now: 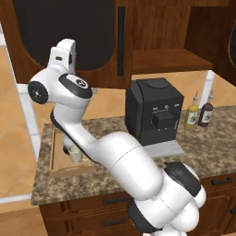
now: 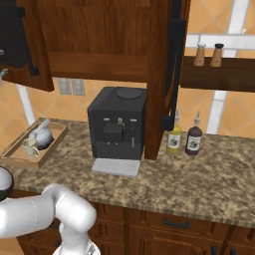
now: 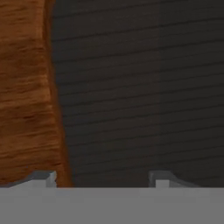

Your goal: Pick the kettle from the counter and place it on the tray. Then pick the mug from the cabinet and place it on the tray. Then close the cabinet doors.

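Two finger tips of the gripper stand well apart with nothing between them, right up against a cabinet door, its black ribbed panel beside the wood frame. From behind, the arm reaches up to the left door, which hangs open. Below on the counter sits the tray, with the kettle and the mug side by side in it. A black coffee machine stands near, two bottles beyond it.
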You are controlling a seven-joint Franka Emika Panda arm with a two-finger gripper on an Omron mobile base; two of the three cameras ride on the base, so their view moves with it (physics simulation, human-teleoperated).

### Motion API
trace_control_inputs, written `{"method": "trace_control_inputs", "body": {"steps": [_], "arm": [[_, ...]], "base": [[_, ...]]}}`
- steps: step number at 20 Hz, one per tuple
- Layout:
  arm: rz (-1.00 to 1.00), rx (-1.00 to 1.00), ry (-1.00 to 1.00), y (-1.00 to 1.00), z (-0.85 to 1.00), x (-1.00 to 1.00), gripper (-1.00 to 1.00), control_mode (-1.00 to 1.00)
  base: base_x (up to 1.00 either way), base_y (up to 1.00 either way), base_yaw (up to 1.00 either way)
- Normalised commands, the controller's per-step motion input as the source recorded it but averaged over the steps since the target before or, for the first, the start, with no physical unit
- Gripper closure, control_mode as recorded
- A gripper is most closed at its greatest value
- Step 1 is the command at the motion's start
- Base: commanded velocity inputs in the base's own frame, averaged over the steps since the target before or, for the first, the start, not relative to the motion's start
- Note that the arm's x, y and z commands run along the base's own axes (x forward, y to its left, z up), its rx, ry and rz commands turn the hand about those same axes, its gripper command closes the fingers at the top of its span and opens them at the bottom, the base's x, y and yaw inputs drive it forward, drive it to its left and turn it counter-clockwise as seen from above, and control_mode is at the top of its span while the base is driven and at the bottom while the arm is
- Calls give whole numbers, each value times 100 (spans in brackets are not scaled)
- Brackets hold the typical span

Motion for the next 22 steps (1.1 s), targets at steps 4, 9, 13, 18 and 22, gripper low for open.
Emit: {"method": "trace_control_inputs", "body": {"steps": [4,9,13,18,22], "arm": [[1,6,0,-100,39,37,-100,-100],[0,8,0,-100,38,30,-100,-100],[6,11,0,-75,6,73,-100,-100],[28,7,0,-20,-11,100,-100,-100],[33,1,-3,-1,-22,94,-100,-100]], "base": [[0,0,0],[0,0,0],[0,0,0],[0,0,0],[0,0,0]]}}
